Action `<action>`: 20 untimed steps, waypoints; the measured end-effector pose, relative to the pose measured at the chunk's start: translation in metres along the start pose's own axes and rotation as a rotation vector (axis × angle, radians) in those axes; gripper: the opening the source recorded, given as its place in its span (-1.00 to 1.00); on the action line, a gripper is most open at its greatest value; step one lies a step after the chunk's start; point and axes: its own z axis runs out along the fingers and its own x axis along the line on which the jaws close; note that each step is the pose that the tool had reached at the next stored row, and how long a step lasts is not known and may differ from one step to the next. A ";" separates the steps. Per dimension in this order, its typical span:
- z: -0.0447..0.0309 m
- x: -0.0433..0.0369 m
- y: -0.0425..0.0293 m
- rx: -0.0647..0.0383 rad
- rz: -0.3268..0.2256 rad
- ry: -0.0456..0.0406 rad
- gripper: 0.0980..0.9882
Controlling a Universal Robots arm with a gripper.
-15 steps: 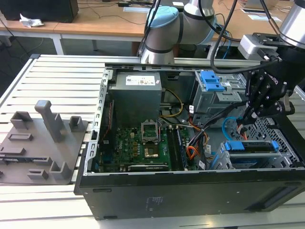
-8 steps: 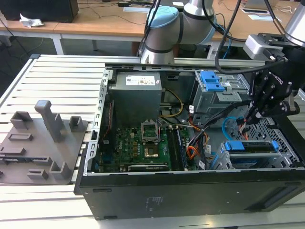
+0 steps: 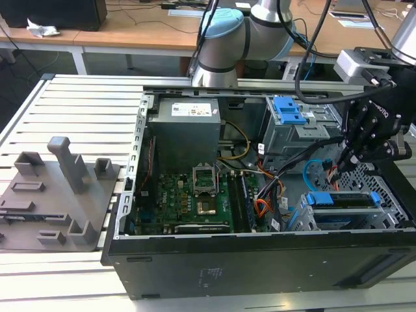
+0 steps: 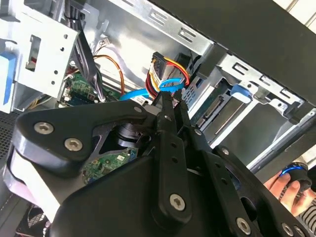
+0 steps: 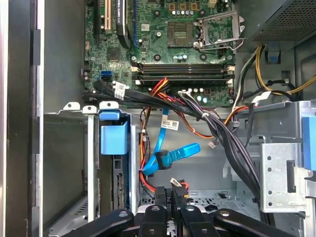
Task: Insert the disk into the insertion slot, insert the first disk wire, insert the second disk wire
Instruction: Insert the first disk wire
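The gripper (image 3: pixel 344 161), positioned inside the open computer case (image 3: pixel 260 260) at the exterior view's right, has its fingers (image 5: pixel 161 195) closed on a black wire connector (image 5: pixel 178 185), near the disk (image 3: pixel 341 199), which sits seated in the insertion slot (image 3: pixel 300 220).

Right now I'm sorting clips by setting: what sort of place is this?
Probably a robotics lab or workshop: an open desktop computer case lies on a slotted aluminium table, a robot arm reaches into it, a grey fixture plate sits beside it, and wooden desks stand behind.
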 end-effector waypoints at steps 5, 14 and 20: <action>0.0002 0.0080 -0.0001 0.000 0.000 0.0000 -0.83; 0.0007 0.0254 -0.0005 0.000 0.000 0.0000 -0.83; 0.0010 0.0346 -0.0007 0.000 0.000 0.0000 -0.83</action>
